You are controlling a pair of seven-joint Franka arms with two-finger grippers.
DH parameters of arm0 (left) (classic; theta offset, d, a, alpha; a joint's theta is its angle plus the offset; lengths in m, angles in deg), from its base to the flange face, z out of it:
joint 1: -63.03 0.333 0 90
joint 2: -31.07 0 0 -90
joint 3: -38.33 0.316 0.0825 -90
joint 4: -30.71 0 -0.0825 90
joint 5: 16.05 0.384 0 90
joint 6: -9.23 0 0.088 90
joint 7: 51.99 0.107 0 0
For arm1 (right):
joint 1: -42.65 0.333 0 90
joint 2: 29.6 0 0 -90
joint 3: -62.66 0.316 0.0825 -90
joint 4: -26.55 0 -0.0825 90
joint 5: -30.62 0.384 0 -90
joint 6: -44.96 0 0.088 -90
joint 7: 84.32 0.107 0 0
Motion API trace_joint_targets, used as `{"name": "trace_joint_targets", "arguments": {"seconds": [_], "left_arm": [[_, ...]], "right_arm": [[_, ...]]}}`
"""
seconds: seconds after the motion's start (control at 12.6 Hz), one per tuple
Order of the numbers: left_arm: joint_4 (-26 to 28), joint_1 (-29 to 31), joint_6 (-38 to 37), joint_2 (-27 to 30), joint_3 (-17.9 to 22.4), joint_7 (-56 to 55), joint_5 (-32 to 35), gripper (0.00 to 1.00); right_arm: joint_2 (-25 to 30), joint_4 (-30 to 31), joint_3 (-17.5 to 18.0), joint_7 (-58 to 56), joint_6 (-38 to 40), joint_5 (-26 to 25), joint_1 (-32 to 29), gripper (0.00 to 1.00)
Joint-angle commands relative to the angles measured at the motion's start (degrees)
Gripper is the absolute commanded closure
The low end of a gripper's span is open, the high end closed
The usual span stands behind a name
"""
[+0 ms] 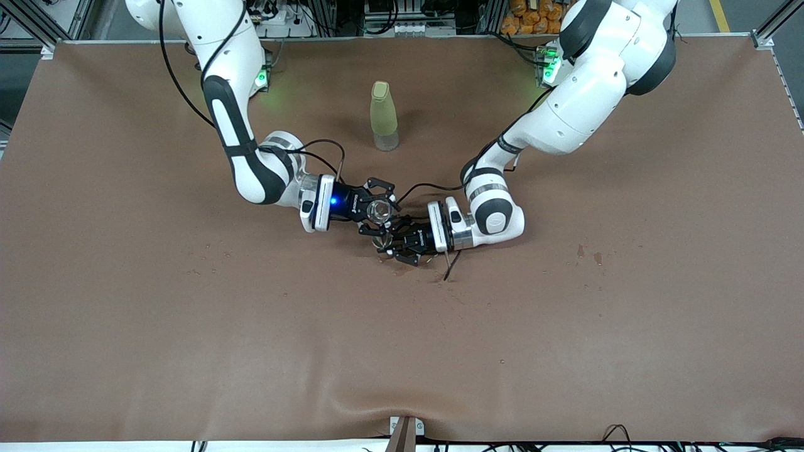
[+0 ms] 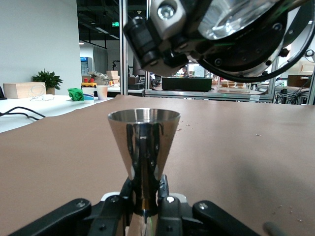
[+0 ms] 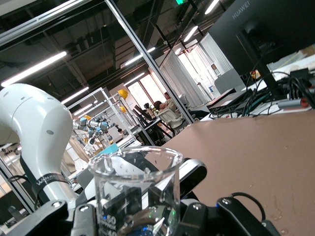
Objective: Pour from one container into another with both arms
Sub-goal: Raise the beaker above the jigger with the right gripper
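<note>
The right pincer [image 1: 377,210] is clamped on the glass cup [image 3: 135,189], held just above the left pincer [image 1: 392,246]. The left pincer grips the metal cup [image 2: 143,142] at its waist, upright, rim up to receive the pour. The bottle [image 1: 384,115] stands well apart, unused.

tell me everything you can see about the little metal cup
The metal cup is shiny, hourglass-shaped, with a round open rim flaring above a narrow waist. It stands upright, clamped at the waist by the left end effector. The right end effector holds a glass cup above it.
</note>
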Motion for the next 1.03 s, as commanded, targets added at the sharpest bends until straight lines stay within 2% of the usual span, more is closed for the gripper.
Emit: {"name": "trace_joint_targets", "arguments": {"seconds": [0.0,0.4,0.95], "left_arm": [[2.9,0.7,0.3,1.9,-0.8,8.7,-3.4,1.0],[3.2,0.8,0.3,2.0,-0.8,8.8,-3.4,1.0],[5.8,1.2,0.3,3.8,-1.0,8.8,-3.4,1.0]], "right_arm": [[2.7,2.4,-0.3,5.5,-0.9,0.4,1.6,1.0],[6.1,4.1,0.2,14.0,-4.6,-0.6,2.1,1.0],[6.4,4.7,0.3,24.9,-4.7,-1.2,2.7,1.0]]}}
